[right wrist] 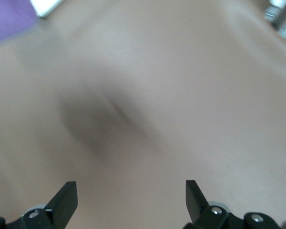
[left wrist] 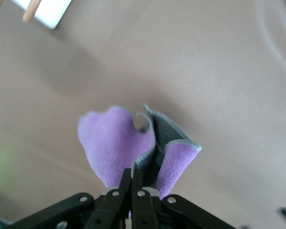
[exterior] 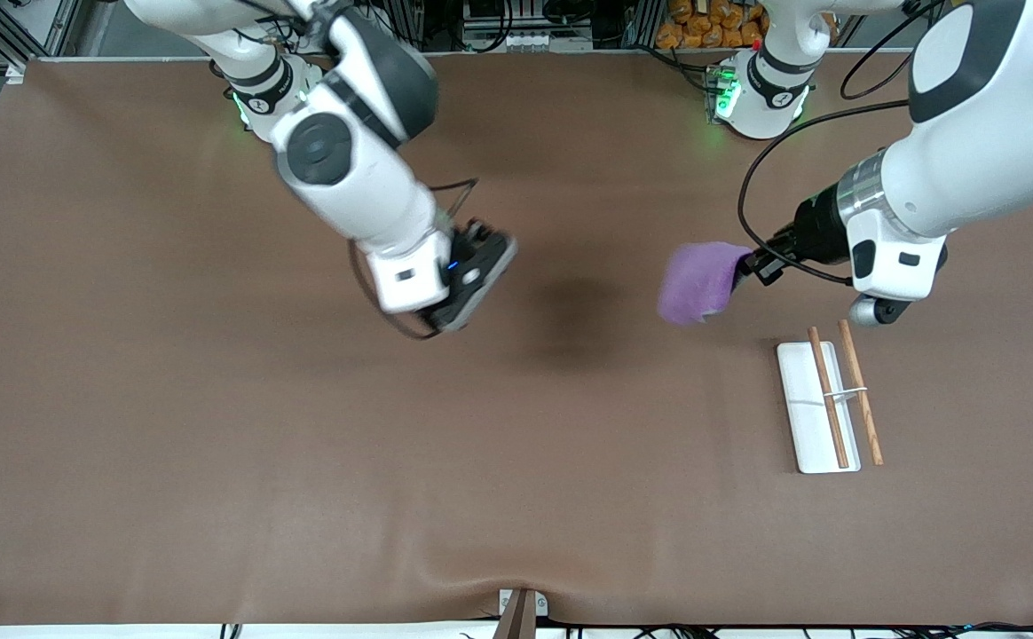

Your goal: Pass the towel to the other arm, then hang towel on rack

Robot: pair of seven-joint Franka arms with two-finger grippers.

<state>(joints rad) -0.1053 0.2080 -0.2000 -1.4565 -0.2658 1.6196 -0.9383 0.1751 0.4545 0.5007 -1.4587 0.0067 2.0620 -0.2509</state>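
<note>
— One lilac towel (exterior: 698, 282), where was it?
— Pinched in the left gripper (left wrist: 133, 183), hanging above the table (exterior: 215, 461) near the rack (exterior: 823, 408).
— The right gripper (right wrist: 131, 198)?
— Wide apart, empty, over mid-table.

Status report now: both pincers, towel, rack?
Left pincer shut on towel, above table. Right pincer open, empty. Rack bare, nothing in the way.

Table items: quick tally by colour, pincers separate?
Purple: 1, the soft purple fuzzy towel, held up in the shut left pincer.
White with light-brown wooden rods: 1, the flat white rack.
Black pincers: 2, the right pincer is open, holding nothing.
Total: 4
</note>
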